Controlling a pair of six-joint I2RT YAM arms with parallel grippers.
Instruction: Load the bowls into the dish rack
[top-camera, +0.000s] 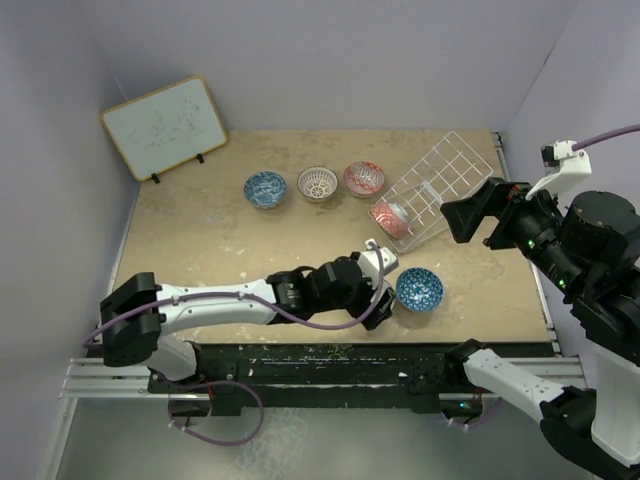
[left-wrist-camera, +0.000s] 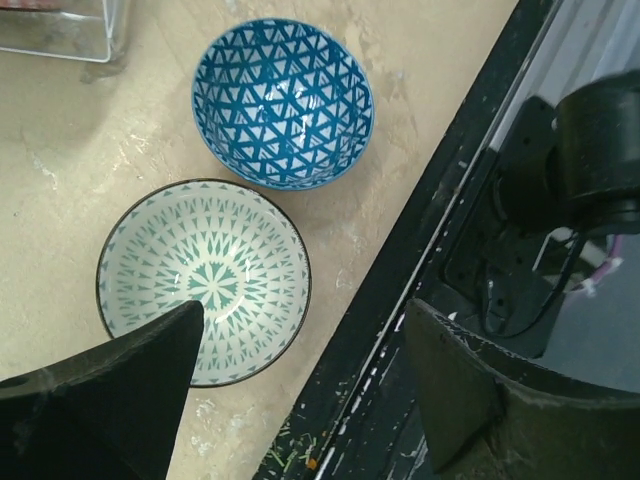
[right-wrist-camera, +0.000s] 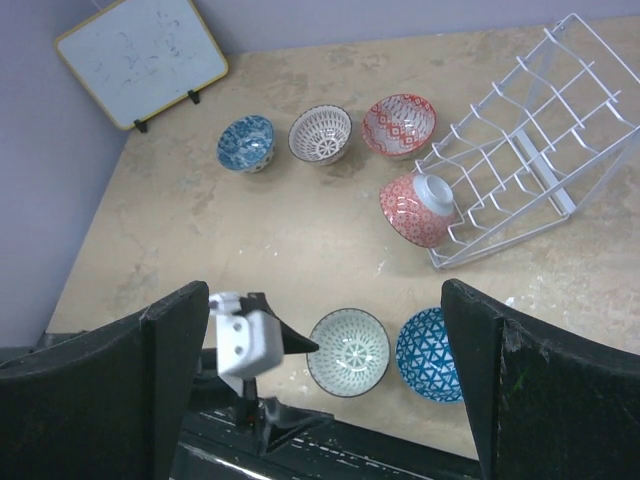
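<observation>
The left gripper (left-wrist-camera: 305, 318), its black jaws spread wide and empty, hovers above a glossy pale green-white bowl (left-wrist-camera: 205, 280) at the near edge of the mottled beige counter (top-camera: 200, 250), beside a blue triangle-patterned bowl (left-wrist-camera: 283, 103). The right gripper (right-wrist-camera: 322, 300) hangs wide open, empty. The white wire dish rack (right-wrist-camera: 520, 150) tilts near the far right corner, with a red bowl (right-wrist-camera: 415, 210) tipped sideways at its lower end.

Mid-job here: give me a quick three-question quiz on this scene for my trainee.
1. How many bowls touch the white wire dish rack?
2. True or false: the left gripper is shut on the pale green-white patterned bowl.
3. Which bowl lies right beside the pale green-white one? A) blue triangle-patterned bowl B) white lattice bowl C) red bowl standing in the back row

Key: 1) One, the red patterned bowl lying on its side. 2) False, it is open above the bowl. 3) A.
</observation>
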